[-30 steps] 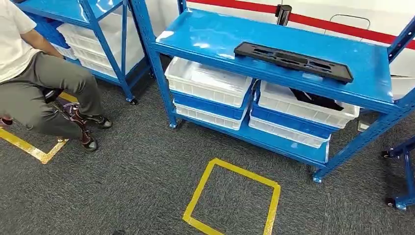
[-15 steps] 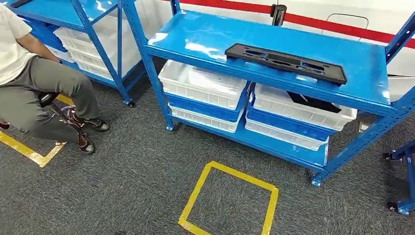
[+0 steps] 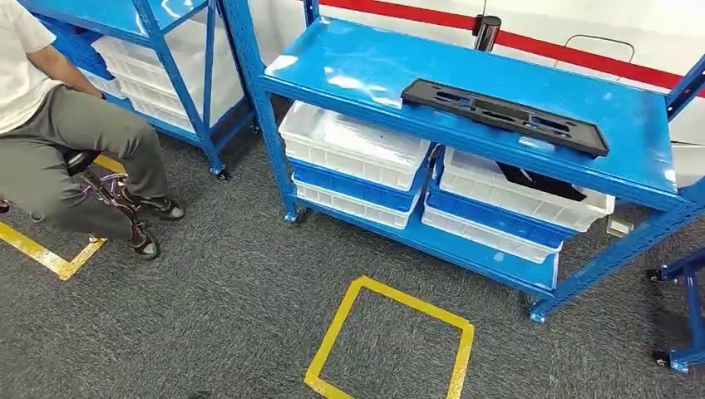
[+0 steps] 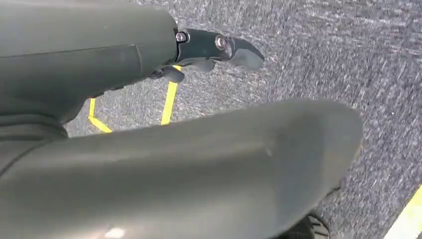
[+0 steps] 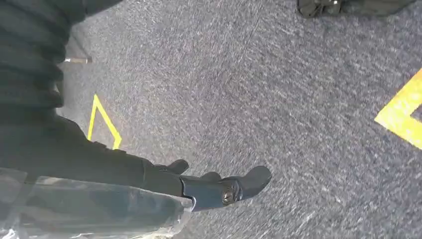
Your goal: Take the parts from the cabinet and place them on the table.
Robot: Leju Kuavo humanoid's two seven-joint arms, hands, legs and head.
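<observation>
Plainly, the part (image 3: 505, 116) lay across the shelf (image 3: 349, 62) toward its right front edge while both hands — left (image 4: 214, 50), right (image 5: 219, 186) — hung empty, fingers apart; a one-handed lift risked tipping it.

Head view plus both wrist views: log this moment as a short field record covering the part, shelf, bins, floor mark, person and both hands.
part: long black part lying flat on the top shelf of the blue rack
bins: white bins stacked on the lower shelf; the right bin holds something black
floor mark: yellow tape square on grey carpet, in front of the rack
person: seated person beside the rack
left hand: left hand over carpet, holding nothing
right hand: right hand over carpet, fingers extended, holding nothing
</observation>
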